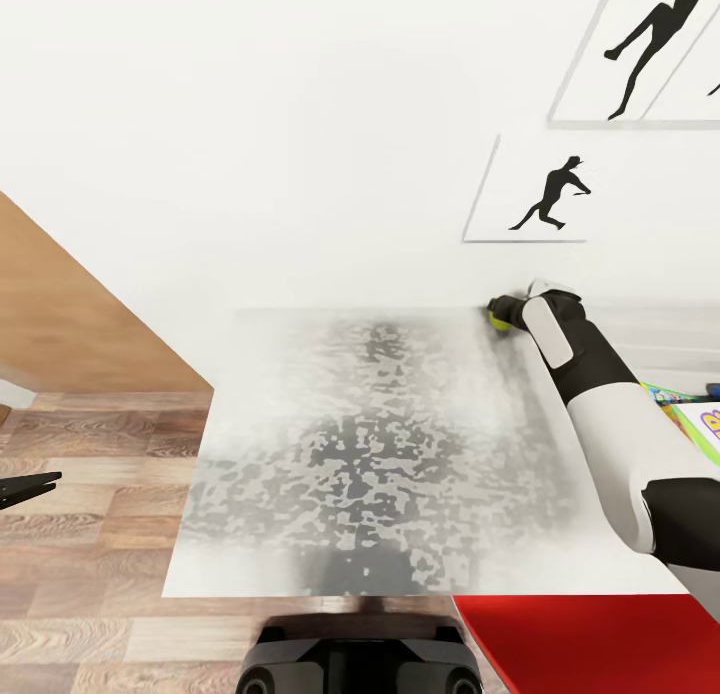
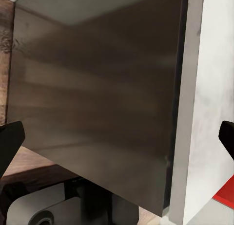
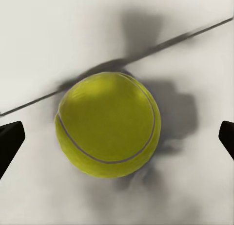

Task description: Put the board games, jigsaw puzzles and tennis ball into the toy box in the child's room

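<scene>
My left gripper (image 2: 117,137) hangs open, idle beside the table (image 1: 300,534). At the far edge by the wall, my right gripper (image 3: 117,137) is spread wide around the ball (image 3: 107,124); I should centre, lower, then close gently.

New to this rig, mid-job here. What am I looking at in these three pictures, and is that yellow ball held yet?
The big picture is the robot's head camera, looking down at the pale table. The white right arm reaches to the far edge by the wall, its right gripper at the tennis ball. The right wrist camera shows that ball between two open black fingertips, apparently not gripped yet. The left gripper hangs open over the floor; its camera faces the table's dark side panel.
</scene>
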